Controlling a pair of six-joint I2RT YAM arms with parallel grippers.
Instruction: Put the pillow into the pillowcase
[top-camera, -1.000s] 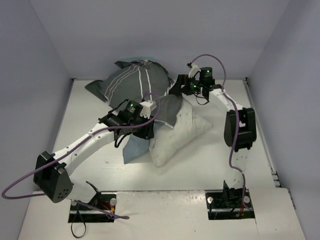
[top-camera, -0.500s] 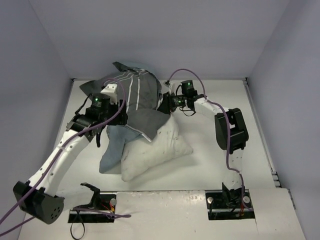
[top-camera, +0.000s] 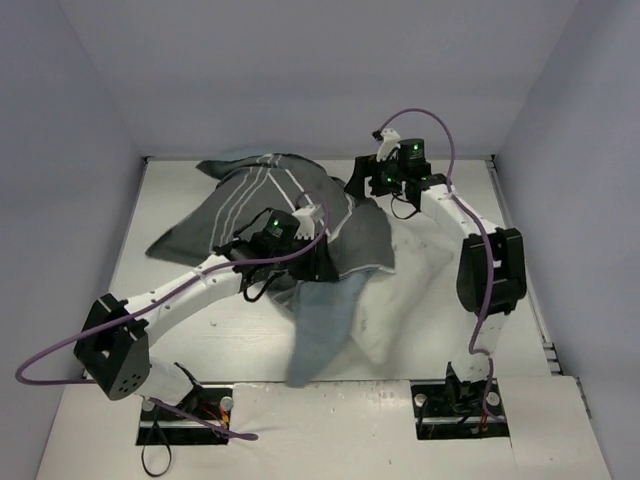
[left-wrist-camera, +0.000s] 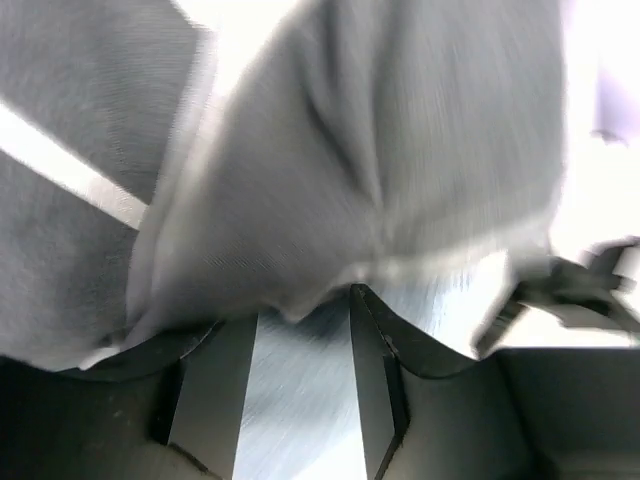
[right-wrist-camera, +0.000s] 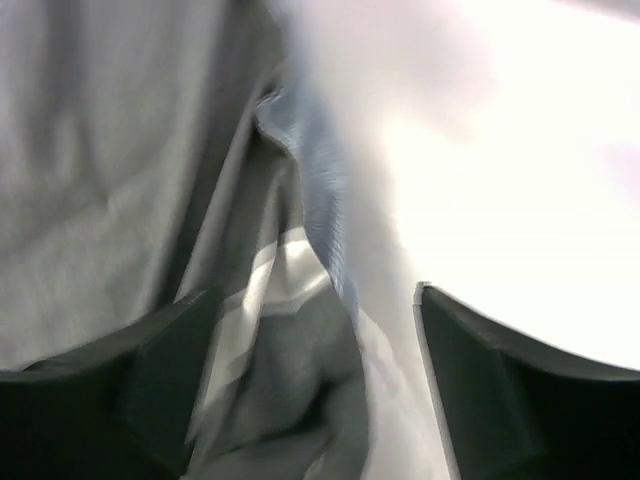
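The pillowcase (top-camera: 250, 205), charcoal with white stripes, lies spread across the back middle of the table. Its pale blue reverse (top-camera: 320, 325) trails toward the near edge. The white pillow (top-camera: 410, 290) lies to the right, its left part under the pillowcase. My left gripper (top-camera: 322, 262) is at the pillowcase hem; in the left wrist view the gripper (left-wrist-camera: 297, 310) has its fingers parted over smooth pale blue cloth, and grey fabric (left-wrist-camera: 400, 150) drapes over their tips. My right gripper (top-camera: 362, 185) is at the far edge; up close the gripper (right-wrist-camera: 315, 292) stands wide open around striped fabric (right-wrist-camera: 290, 270) and a blue hem (right-wrist-camera: 315, 170).
Pale walls close in the white table (top-camera: 180, 340) on three sides. The right arm's elbow (top-camera: 490, 270) stands beside the pillow. Purple cables loop off both arms. The arm bases (top-camera: 185, 410) sit at the near edge.
The left arm swung out to the left and came back to the middle. The pillowcase now lies spread wider to the left, its blue flap reaches nearer, and the pillow has shifted right.
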